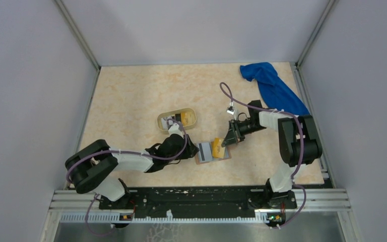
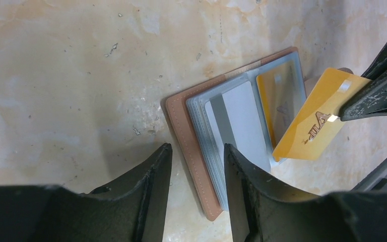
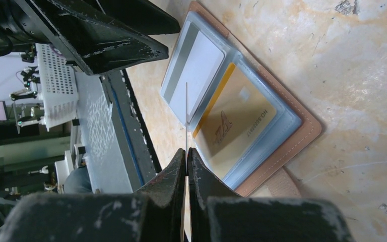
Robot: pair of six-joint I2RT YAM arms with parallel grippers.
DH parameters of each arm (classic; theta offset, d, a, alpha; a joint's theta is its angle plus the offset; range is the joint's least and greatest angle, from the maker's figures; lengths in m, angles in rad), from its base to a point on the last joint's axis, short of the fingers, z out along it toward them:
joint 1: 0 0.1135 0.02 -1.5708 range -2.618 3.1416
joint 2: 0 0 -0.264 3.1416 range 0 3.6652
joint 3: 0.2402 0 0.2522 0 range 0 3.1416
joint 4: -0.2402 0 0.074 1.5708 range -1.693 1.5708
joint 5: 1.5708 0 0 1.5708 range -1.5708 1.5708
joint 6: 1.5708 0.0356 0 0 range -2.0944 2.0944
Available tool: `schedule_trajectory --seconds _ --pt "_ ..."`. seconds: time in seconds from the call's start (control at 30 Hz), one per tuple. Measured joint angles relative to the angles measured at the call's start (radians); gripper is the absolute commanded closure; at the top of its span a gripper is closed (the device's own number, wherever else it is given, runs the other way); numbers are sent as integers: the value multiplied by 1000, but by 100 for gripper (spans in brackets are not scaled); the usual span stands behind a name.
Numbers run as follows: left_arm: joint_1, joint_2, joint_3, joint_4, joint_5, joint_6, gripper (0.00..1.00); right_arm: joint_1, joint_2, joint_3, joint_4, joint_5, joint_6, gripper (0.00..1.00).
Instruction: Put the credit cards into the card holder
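Note:
The tan card holder [image 1: 212, 152] lies open on the table, grey-blue slots up. A grey-white card [image 2: 238, 122] sits in one slot and a yellow card [image 2: 273, 89] in the other. My right gripper [image 1: 226, 141] is shut on a yellow-orange credit card [image 2: 313, 122], held tilted over the holder's right half. That card shows edge-on in the right wrist view [image 3: 186, 113], above the holder [image 3: 288, 145]. My left gripper [image 2: 197, 157] is open and empty, its fingers astride the holder's tan edge [image 2: 187, 132]; I cannot tell if they touch it.
A pale yellow oval tray [image 1: 159, 121] with more cards stands behind the left gripper. A blue cloth [image 1: 274, 88] lies at the back right. The metal rail [image 1: 201, 199] runs along the near edge, close to the holder.

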Motion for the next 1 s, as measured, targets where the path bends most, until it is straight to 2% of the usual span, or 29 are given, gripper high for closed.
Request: schedule_trajectory --seconds 0.23,0.7,1.0 --pt "0 6 13 -26 -10 -6 56 0 21 0 2 -8 1 100" --pt "0 21 27 -27 -10 -7 56 0 77 0 33 -3 38 100" --pt "0 32 34 -25 -7 -4 62 23 98 0 58 -16 72 100"
